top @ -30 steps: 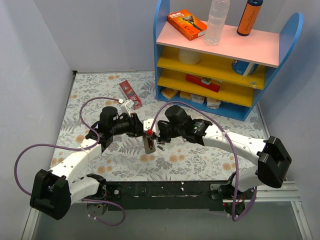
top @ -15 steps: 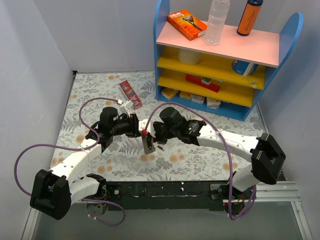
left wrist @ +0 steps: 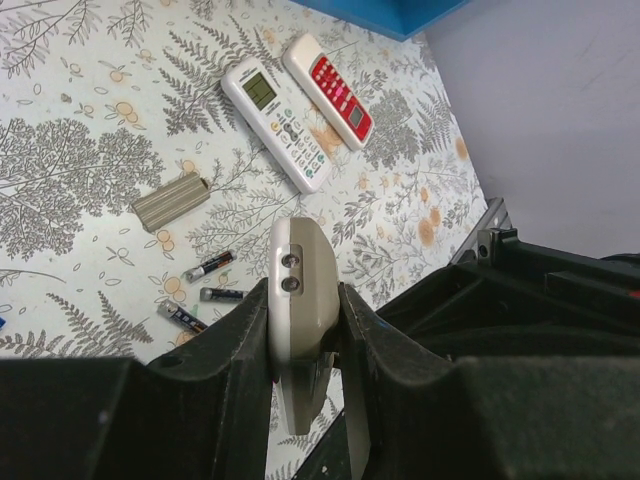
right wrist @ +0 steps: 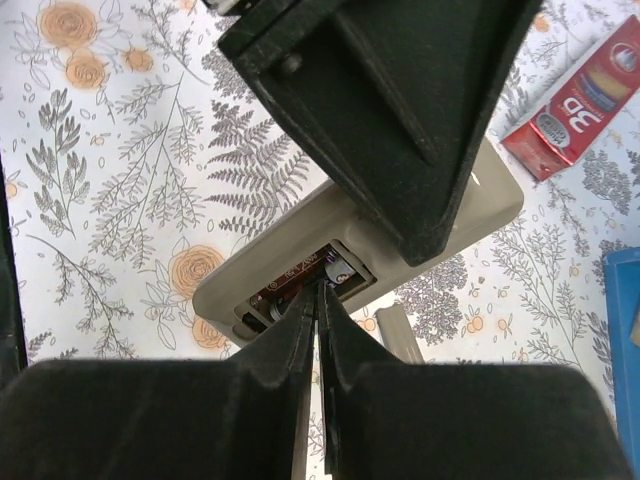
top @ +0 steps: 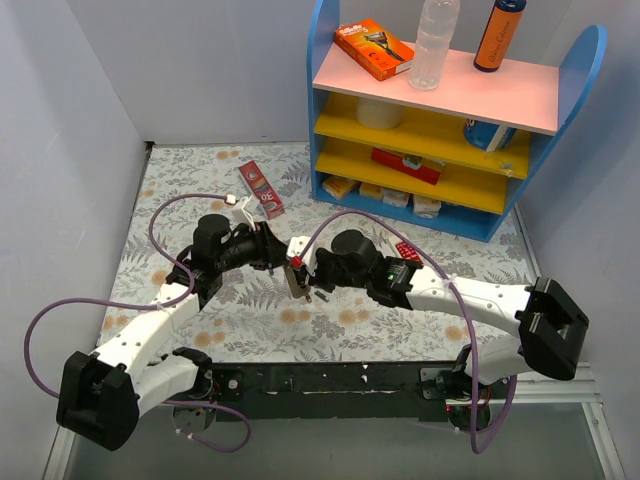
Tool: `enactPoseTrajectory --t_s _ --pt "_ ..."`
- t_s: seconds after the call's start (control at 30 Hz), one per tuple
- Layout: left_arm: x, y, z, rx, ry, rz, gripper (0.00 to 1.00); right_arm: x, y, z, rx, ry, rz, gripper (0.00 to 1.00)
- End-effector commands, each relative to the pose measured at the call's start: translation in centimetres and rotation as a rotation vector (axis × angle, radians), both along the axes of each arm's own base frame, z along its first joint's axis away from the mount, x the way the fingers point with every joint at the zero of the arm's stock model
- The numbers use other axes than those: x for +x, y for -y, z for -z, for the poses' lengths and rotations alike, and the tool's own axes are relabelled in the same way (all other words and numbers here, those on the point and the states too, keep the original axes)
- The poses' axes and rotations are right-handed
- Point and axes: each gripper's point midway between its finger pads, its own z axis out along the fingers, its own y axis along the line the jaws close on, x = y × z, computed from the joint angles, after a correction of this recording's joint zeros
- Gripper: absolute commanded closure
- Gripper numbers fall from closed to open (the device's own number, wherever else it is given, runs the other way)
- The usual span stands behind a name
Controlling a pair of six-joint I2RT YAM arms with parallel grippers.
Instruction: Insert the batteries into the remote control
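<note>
The left fingers (left wrist: 238,340) are clenched on the remote control (left wrist: 303,290). The right fingers (right wrist: 288,345) are pressed together, tips touching its open battery slot (right wrist: 300,285). A red box (right wrist: 575,100) says "3D".

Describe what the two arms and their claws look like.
The left arm and right arm have white links, black joints and bulky black housings at the bends. A purple cable loops along each. The left claw and right claw are matte black, tapering.
</note>
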Motion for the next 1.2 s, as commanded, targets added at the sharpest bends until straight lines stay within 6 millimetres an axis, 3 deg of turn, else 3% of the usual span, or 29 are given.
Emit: enactPoseTrajectory --t_s 0.0,0.13,0.17,0.27,0.37,0.5,0.8,1.17 --pt "-2.2 1.5 -4.7 -0.122 0.078 0.111 1.00 2.4 1.9 0.1 0.007 0.011 0.169 0.87" --pt "-1.8 1.0 -4.5 -0.099 0.091 0.074 1.00 2.8 2.5 -2.0 0.077 -0.004 0.246 0.75" --pt "-1.7 0.9 -4.5 -0.091 0.101 0.068 1.00 2.7 2.6 -2.4 0.092 -0.015 0.252 0.65" --pt "-1.6 0.6 -4.6 -0.082 0.123 0.056 1.00 2.6 3.2 -4.1 0.156 -0.051 0.312 0.49" --pt "-1.6 0.6 -4.3 -0.078 0.123 0.053 1.00 2.9 3.6 -4.6 0.185 -0.101 0.385 0.43" --pt "-1.8 0.6 -4.2 -0.078 0.124 0.061 1.00 3.2 4.0 -4.5 0.220 -0.139 0.452 0.43" --pt "-1.7 0.4 -4.2 -0.075 0.137 0.050 1.00 1.4 2.6 -5.9 0.312 -0.242 0.377 0.35" --pt "-1.7 0.5 -4.3 -0.083 0.138 0.048 1.00 0.4 1.2 -4.9 0.317 -0.319 0.328 0.35"
